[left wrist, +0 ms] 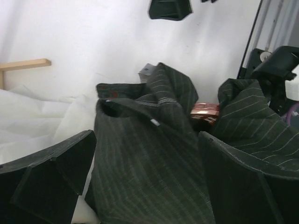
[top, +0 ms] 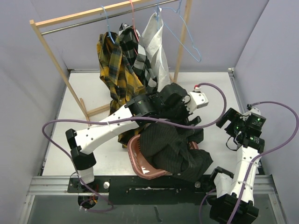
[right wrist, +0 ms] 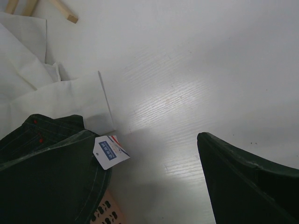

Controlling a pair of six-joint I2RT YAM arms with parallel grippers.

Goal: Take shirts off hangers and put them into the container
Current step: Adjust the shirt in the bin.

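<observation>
Nearest my bases, the container (top: 140, 161) sits on the table (top: 219, 93). Only a strip of its pink rim shows on the left. The rest is buried under the black shirt (top: 173, 149), which is heaped in it and spills over the near and right edges.

- My left gripper (left wrist: 147, 137) hangs over that heap, spread wide. From the left wrist, one finger sits at each lower corner with faint-striped cloth filling the space between.
- Whether either pad touches the cloth, I cannot tell.
- From above, this hand is black on black and hard to pick out.
- A small patch of pink slotted wall (left wrist: 204, 111) peeks through the folds.
- My right gripper (top: 230, 130) is held off to the right of the basket, spread and holding nothing.
- Its wrist camera catches both fingers, cut off at the frame edge.
- A paper tag (right wrist: 110, 151) hangs from the dark cloth at lower left.

Farther back:
- The yellow-and-black plaid shirt (top: 117, 70), the check shirt (top: 138, 53) and the white shirt (top: 156, 51) hang bunched together from the rack (top: 51, 51). Their lower halves are hidden behind my left arm.
- A blue hanger (top: 108, 28) and a pink-red hanger (top: 133, 18) show mainly as hooks.
- A bare blue hanger (top: 187, 37) dangles at the right end of the rail.
</observation>
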